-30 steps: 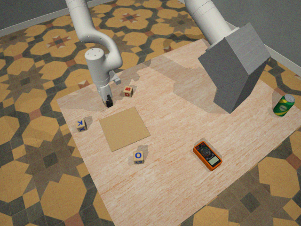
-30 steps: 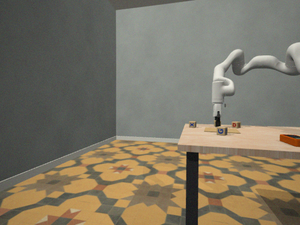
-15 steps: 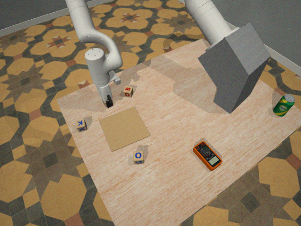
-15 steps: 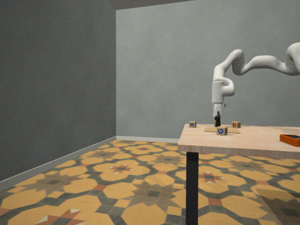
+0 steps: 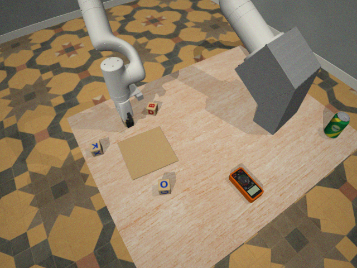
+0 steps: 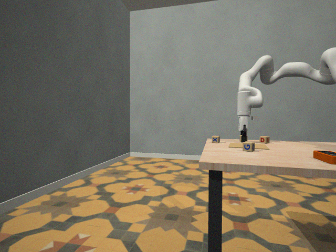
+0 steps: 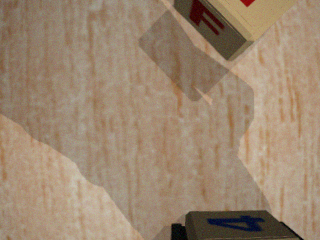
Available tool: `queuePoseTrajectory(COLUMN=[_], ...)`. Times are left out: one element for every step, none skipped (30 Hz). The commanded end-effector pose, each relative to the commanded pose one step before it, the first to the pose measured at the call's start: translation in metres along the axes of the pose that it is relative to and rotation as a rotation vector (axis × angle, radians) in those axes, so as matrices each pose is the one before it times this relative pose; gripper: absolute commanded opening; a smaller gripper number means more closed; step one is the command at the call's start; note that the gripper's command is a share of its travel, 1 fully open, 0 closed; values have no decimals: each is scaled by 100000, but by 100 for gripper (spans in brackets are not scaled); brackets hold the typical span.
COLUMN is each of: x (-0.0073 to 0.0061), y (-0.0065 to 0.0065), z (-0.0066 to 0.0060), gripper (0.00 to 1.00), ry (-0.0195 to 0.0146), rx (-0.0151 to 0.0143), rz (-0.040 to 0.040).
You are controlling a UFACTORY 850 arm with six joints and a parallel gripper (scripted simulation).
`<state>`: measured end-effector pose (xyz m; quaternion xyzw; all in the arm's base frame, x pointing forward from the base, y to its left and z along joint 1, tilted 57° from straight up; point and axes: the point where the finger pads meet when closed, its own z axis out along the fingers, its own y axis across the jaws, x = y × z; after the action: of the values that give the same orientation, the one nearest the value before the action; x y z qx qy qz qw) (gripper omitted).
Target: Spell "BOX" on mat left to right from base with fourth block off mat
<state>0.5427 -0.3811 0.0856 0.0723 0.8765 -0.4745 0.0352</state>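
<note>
Beside mat (image 5: 146,152): end effector (image 5: 129,123), apparently block-laden.

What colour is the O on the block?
Blue. The O sits on the block's top face, clearest in the top view.

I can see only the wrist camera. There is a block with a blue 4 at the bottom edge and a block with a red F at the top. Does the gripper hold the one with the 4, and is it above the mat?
Observer: Yes, the gripper is shut on the block with the 4. It is low by the table, just outside the mat, on the side of the mat nearest the B block.
Operator: Which block shows the red F?
Observer: The B block, which has B on its top face. It stands off the mat, next to the gripper.
Operator: Is any block on the mat?
Observer: None. The O block and the K block, which has X on one side, stand on the table around it.
</note>
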Motion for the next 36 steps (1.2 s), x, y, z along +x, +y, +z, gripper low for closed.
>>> queuePoseTrajectory(x=[-59,0,0,0,0,0,0,0,0,0,0,0,0,0,0,0,0,0,0,0,0,0,0,0,0,0,0,0,0,0,0,0,0,0,0,0], y=[-4,0,0,0,0,0,0,0,0,0,0,0,0,0,0,0,0,0,0,0,0,0,0,0,0,0,0,0,0,0,0,0,0,0,0,0], z=[-57,0,0,2,4,8,12,16,20,23,26,29,30,31,31,30,0,0,29,26,23,20,16,12,8,4,2,0,0,0,0,0,0,0,0,0], gripper=[44,44,44,44,44,44,44,44,44,44,44,44,44,44,44,44,44,44,44,44,44,44,44,44,44,44,44,44,44,44,44,44,44,44,44,44], ry=[-111,0,0,0,0,0,0,0,0,0,0,0,0,0,0,0,0,0,0,0,0,0,0,0,0,0,0,0,0,0,0,0,0,0,0,0], rx=[0,0,0,0,0,0,0,0,0,0,0,0,0,0,0,0,0,0,0,0,0,0,0,0,0,0,0,0,0,0,0,0,0,0,0,0], rz=[21,0,0,0,0,0,0,0,0,0,0,0,0,0,0,0,0,0,0,0,0,0,0,0,0,0,0,0,0,0,0,0,0,0,0,0])
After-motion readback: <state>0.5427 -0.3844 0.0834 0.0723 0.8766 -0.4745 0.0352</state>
